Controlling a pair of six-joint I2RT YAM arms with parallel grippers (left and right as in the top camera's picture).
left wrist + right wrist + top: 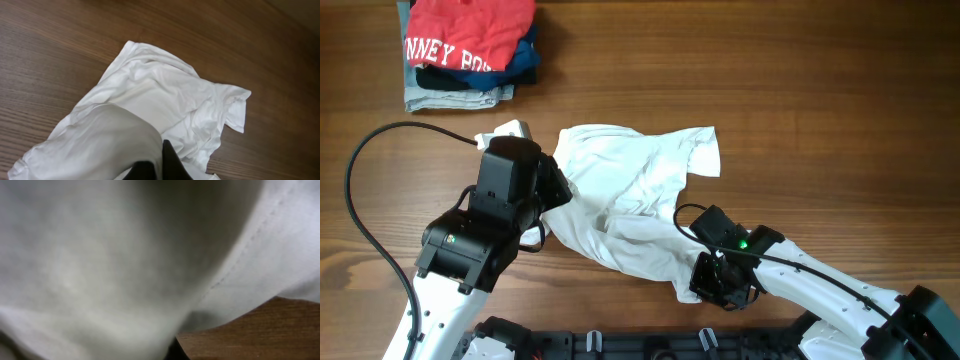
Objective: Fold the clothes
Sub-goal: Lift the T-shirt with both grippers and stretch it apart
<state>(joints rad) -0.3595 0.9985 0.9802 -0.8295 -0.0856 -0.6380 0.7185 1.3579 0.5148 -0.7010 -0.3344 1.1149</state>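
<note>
The clothes, a white T-shirt [630,200], lie crumpled in the middle of the wooden table. My left gripper [560,192] is at the shirt's left edge. In the left wrist view its dark fingers [172,162] are shut on a fold of the shirt [150,95], and the cloth drapes over them. My right gripper [700,283] is at the shirt's lower right edge. In the right wrist view blurred white cloth [125,255] fills almost everything, and only a dark sliver of the gripper [172,353] shows beside bare wood. It is shut with the cloth pressed against it.
A stack of folded garments sits at the back left: a red one with white lettering [470,35] on top, then navy, then pale blue [455,97]. A black cable [358,205] loops left of the left arm. A black rail [620,345] runs along the front edge.
</note>
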